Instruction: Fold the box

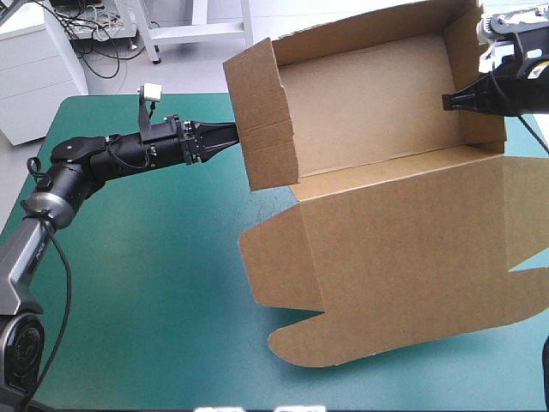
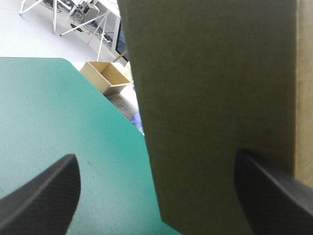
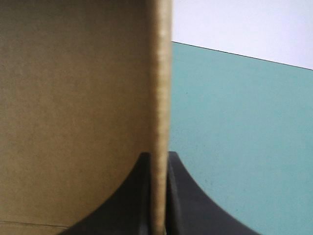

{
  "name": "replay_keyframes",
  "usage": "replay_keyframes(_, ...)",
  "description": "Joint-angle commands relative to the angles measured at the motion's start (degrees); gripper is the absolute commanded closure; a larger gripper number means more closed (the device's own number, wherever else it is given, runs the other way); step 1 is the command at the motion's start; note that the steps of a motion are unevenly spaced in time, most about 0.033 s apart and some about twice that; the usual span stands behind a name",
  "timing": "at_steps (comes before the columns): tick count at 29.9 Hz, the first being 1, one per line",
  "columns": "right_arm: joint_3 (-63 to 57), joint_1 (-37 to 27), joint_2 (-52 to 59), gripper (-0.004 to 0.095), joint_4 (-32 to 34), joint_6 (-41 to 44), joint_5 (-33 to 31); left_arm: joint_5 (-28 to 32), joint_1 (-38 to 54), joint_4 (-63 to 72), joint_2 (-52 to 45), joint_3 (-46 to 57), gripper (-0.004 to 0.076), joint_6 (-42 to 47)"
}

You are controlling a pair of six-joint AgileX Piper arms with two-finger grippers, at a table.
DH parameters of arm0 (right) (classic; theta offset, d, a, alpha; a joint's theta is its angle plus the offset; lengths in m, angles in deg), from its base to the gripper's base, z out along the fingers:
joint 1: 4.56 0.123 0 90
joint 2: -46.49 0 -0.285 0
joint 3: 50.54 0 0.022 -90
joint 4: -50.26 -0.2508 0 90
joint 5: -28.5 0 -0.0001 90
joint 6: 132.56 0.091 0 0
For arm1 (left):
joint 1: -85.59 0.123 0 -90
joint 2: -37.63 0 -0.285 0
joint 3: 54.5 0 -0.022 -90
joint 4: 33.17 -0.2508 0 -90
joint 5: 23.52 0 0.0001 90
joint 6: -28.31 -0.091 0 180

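Box tray raised: your right end effector has a wall, your left end effector does not.
The box sits at the desk's far right, long axis across it, lid flat on the near side. The right end effector pinches the right wall; the left is spread wide, with the left wall beyond its fingers, ungripped.

No legible text, label, brand, number or sign in any view: none on the box, none on the teal-green counter cover.
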Motion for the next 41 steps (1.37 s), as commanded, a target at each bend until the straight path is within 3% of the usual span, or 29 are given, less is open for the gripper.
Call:
replay_keyframes(1, 1.5, 2.29, 1.26, 0.0927, 0.07, 0.95, 4.94, -6.63, -1.67, 6.14, -2.56, -2.55, 0.0111, -0.72)
replay_keyframes(8, 1.5, 11.21, 1.26, 0.0927, 13.36, 8.25, 8.5, -6.63, -3.17, 5.93, -2.56, -6.81, 0.0111, -1.56)
replay_keyframes(18, 1.5, 16.63, 1.15, 0.0927, 15.01, 12.19, 13.28, -6.63, -3.17, 3.29, -2.56, -7.35, 0.0111, -0.29)
replay_keyframes(22, 1.5, 19.31, 0.63, 0.0927, 19.57, 14.73, 13.58, -5.14, -3.17, 2.27, -2.56, -8.5, 0.0111, 1.55)
replay_keyframes(28, 1.5, 21.21, -0.67, 0.0927, 21.01, 18.62, 14.01, 4.7, -4.33, -13.4, -2.56, -14.61, 0.0134, 12.58)
replay_keyframes(37, 1.5, 21.21, -2.64, 0.0927, 18.7, 23.27, 15.4, 21.09, -13.53, -46.43, -2.56, -25.03, 0.0197, 36.28)
replay_keyframes(41, 1.5, 21.21, -3.62, 0.0927, 18.26, 25.92, 17.01, 22.83, -16.06, -59.99, -2.56, -28.1, 0.0212, 46.46)
